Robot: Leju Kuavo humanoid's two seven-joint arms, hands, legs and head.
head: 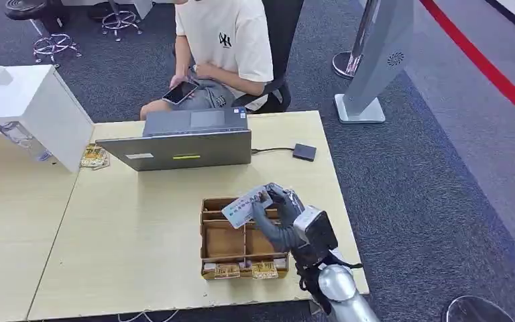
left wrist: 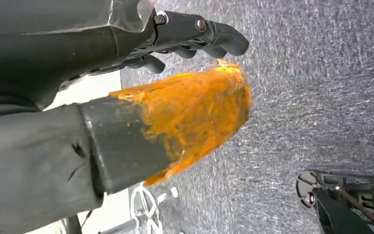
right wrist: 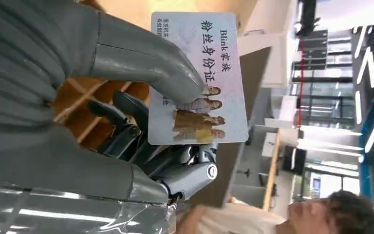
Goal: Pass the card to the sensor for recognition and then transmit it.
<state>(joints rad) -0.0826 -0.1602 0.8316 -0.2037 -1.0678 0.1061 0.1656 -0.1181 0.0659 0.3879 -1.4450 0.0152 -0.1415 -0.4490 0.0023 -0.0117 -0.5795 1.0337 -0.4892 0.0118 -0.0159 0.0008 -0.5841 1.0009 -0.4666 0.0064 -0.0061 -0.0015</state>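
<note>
Our right hand [head: 278, 208] holds the card [head: 247, 205] up over the brown tray [head: 209, 251], near the counter's [head: 141, 228] right edge. We pinch the card between the thick grey thumb [right wrist: 146, 63] and the darker fingers [right wrist: 126, 131] behind it. From the wrist we see its face: a pale card [right wrist: 197, 78] with dark writing and a small picture of people. The card does not touch the tray; it is tilted, with one end higher than the other.

The tray has a few boxes inside, and some small cards lie in the row at its near side. A grey laptop [head: 181, 144] stands at the far side of the counter, its back to us. A small dark box [head: 304, 151] lies just right of the laptop, with a thin wire going to it. A person [head: 224, 47] in a light shirt sits behind the counter with a phone [head: 180, 92] in hand.

Our left hand [left wrist: 195, 36] hangs over the grey carpet. Its dark fingers are curled in a bit, and its thumb has an orange tip [left wrist: 195, 112]. We see nothing in it, and it is open.
</note>
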